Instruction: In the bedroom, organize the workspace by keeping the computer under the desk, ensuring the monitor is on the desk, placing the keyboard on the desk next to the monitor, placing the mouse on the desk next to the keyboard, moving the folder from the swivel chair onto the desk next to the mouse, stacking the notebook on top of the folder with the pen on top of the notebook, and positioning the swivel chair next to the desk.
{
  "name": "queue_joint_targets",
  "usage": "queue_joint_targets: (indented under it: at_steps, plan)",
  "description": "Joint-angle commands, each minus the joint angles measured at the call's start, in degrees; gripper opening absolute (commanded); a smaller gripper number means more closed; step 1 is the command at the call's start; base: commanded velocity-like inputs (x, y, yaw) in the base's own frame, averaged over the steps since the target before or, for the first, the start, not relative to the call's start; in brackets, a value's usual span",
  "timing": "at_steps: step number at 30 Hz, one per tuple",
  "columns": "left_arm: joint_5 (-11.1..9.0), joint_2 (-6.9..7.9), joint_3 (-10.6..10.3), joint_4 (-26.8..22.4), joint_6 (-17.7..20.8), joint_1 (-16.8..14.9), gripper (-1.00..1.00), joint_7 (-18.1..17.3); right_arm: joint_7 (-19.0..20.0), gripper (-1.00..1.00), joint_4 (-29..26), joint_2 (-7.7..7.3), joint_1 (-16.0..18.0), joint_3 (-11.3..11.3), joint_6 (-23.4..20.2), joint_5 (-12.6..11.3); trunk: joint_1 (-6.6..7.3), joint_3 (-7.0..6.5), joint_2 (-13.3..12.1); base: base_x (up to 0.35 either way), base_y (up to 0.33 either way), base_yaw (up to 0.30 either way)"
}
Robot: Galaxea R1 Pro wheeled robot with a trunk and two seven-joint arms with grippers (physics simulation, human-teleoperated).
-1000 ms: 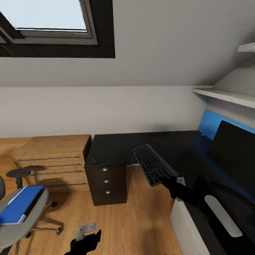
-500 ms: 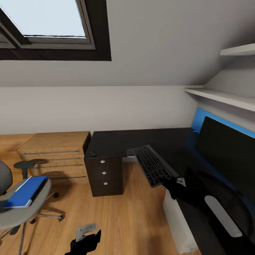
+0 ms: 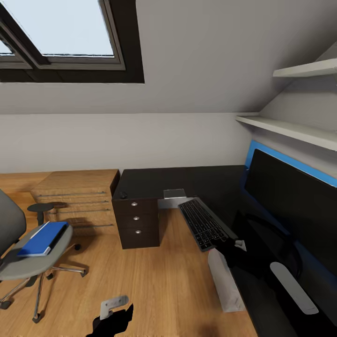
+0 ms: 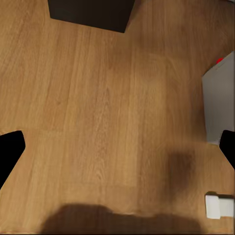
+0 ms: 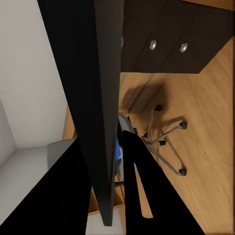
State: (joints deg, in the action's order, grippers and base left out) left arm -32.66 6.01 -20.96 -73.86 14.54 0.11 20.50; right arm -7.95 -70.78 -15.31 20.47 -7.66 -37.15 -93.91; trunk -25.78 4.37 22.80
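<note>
Your right gripper is pinching the keyboard by its near end, holding it in the air tilted, just off the counter edge, with the monitor beside it on the counter. Beyond the keyboard's far end stands the drawer unit. Your left gripper hangs low over the wooden floor, fingers spread. Well away on its outer side, the folder lies on the swivel chair.
</note>
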Motion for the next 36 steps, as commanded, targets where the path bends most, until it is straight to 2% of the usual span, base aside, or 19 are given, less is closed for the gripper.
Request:
queue_joint_targets:
  at_steps: [1, 21, 28, 32, 36]
  plan:
    - [-0.47, 0.05, -0.13, -0.14, 0.14, -0.03, 1.00, 0.48, -0.42, -1.00, -0.07, -0.05, 0.06, -0.07, 0.06, -0.99, 0.00, 0.11, 0.12, -0.321, -0.160, 0.000]
    - [-0.30, 0.05, -0.04, -0.04, 0.39, -0.03, 1.00, 0.57, -0.14, -1.00, 0.91, -0.23, 0.08, 1.04, 0.62, -0.47, 0.00, 0.11, 0.12, -0.216, -0.278, 0.000]
    - [-0.29, 0.05, -0.04, 0.20, 0.40, -0.03, 1.00, 0.47, 0.28, -1.00, 1.21, -0.17, 0.06, 2.42, 1.10, 1.16, 0.00, 0.11, 0.12, -0.198, -0.263, 0.000]
    - [-0.47, 0.20, 0.04, 0.60, 0.25, -0.03, 1.00, 0.31, 0.73, -1.00, 5.07, 0.28, 0.05, 2.51, 5.31, 4.45, 0.00, 0.11, 0.12, -0.011, -0.011, 0.000]
    - [-0.47, 0.19, 0.05, 1.01, 0.23, -0.03, 1.00, 0.21, 1.54, -1.00, 5.85, 1.03, 0.05, 2.23, 9.44, 5.41, 0.00, 0.11, 0.12, -0.001, -0.002, 0.000]
